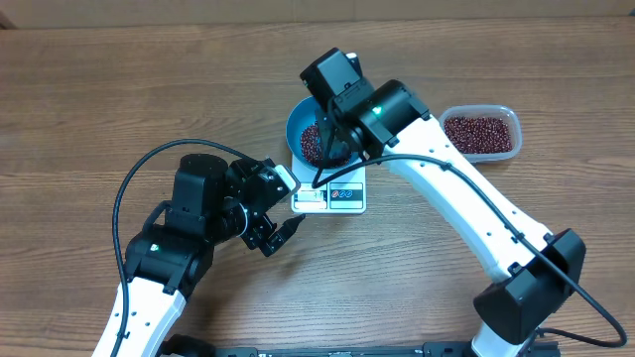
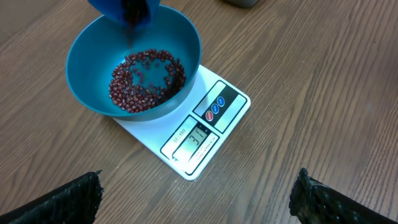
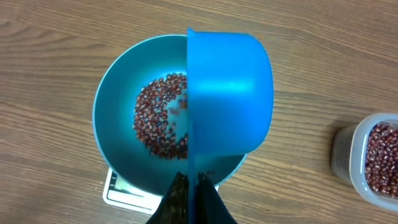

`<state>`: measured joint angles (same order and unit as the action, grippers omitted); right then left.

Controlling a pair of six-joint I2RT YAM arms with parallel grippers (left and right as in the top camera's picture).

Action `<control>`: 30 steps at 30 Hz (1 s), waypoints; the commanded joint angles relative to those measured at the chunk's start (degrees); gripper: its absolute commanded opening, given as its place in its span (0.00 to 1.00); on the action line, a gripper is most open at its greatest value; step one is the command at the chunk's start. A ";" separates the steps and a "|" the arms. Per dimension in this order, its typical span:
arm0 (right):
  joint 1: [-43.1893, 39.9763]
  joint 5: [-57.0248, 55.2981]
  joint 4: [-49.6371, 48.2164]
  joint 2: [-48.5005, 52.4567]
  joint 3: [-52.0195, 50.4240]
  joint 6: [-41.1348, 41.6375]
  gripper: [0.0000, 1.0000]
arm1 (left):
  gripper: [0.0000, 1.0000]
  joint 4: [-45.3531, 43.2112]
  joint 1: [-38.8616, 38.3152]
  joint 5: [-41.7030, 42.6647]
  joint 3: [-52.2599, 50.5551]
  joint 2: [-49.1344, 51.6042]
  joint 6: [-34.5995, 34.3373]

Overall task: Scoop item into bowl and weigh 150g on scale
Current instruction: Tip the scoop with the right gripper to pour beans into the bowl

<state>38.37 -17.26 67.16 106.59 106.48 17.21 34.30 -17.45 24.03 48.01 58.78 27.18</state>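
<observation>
1. My right tool [image 3: 190, 200] is clamped tight on the handle of the small blue scoop [image 3: 227, 93]. The scoop is tipped on its side right above the bowl [image 3: 112, 106].
2. The bowl sits on the scale [image 2: 235, 107], about mid-table and a little toward the far edge. A loose patch of beans [image 3: 158, 121] covers its floor, nowhere near filling it.
3. A few blurred beans show under the scoop's lip, so I judge this is the pour itself. The trick now is a slow roll of the wrist, so the beans come out in a trickle rather than a dump.
4. I want the lip low and inside the rim. Beans that bounce off the wall would land on the table and never get weighed.
5. The scoop must not touch the bowl, because any push on it would upset the reading.
6. The display [image 2: 196, 138] is lit at the scale's near edge, and from the left wrist the digits can be read. I should pause between pours and let them settle.
7. My left tool [image 2: 198, 202] hangs with its fingers wide apart and nothing in them, just off the scale's near-left corner. It is best kept clear of the platform.
8. Refills come from the clear tub [image 3: 348, 155] toward the right edge, which has plenty of beans in it.
</observation>
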 commanded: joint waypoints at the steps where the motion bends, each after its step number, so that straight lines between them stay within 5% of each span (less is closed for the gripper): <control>1: 1.42 -2.99 0.63 -0.04 -0.13 2.10 0.04 | 1.00 -0.02 0.55 1.05 -0.31 0.09 -0.20; 30: 3.93 -8.41 2.56 -0.07 -0.13 5.33 0.04 | 1.00 -0.02 0.55 1.05 -0.31 0.09 -0.20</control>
<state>42.11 -24.40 69.89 106.59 106.48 21.76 34.28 -17.45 24.03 48.01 58.78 27.18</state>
